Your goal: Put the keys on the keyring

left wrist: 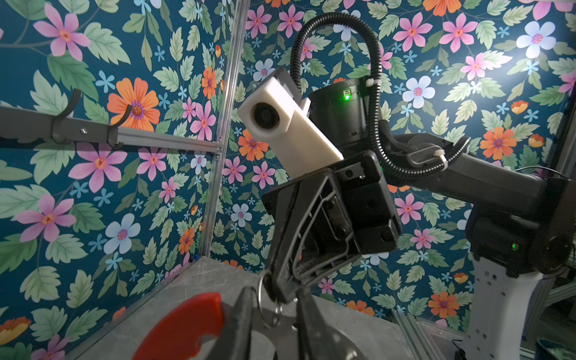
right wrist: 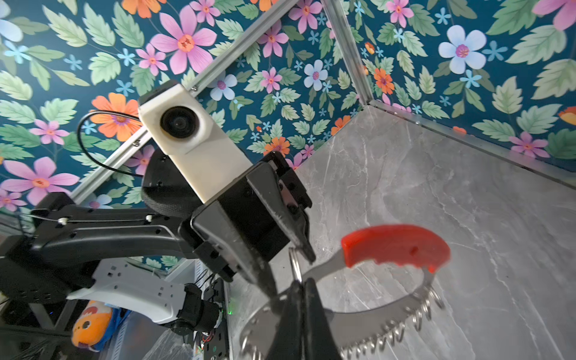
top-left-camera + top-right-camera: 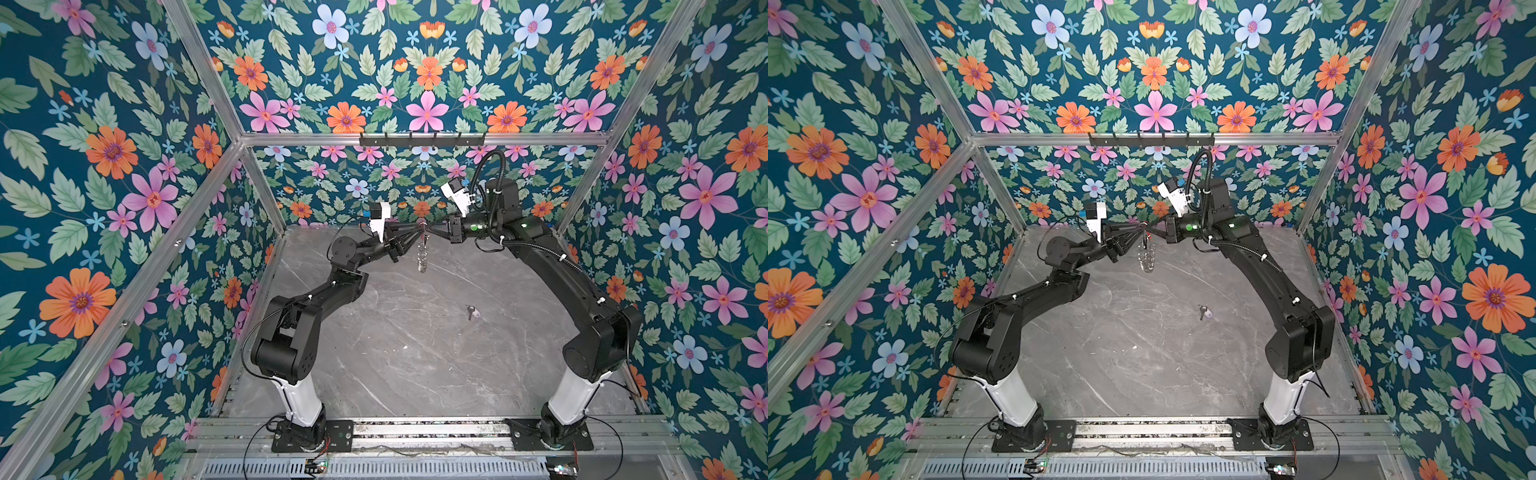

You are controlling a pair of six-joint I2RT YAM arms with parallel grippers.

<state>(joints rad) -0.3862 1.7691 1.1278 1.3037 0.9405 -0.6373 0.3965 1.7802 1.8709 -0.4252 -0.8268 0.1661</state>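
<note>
Right wrist view gives the best look, honestly: the right end effector [image 2: 300,299] has its fingers pressed together on a small ring on the metal band of the keyring [image 2: 374,308], near the red curved section [image 2: 396,246], and the little silver rings [image 2: 420,311] dangle off the band. The left end effector [image 2: 291,276] comes in from the opposite side with its fingers apart, one on each side of the band by a small ring; can't tell if either finger touches it. In both top views the two arms meet tip to tip at the far end of the grey marble surface [image 3: 395,353], with the keyring hanging between them, up off the surface. The key [image 3: 471,311], dark head and pale tag, lies flat on the surface, well apart from the loop, over toward the right arm.
</note>
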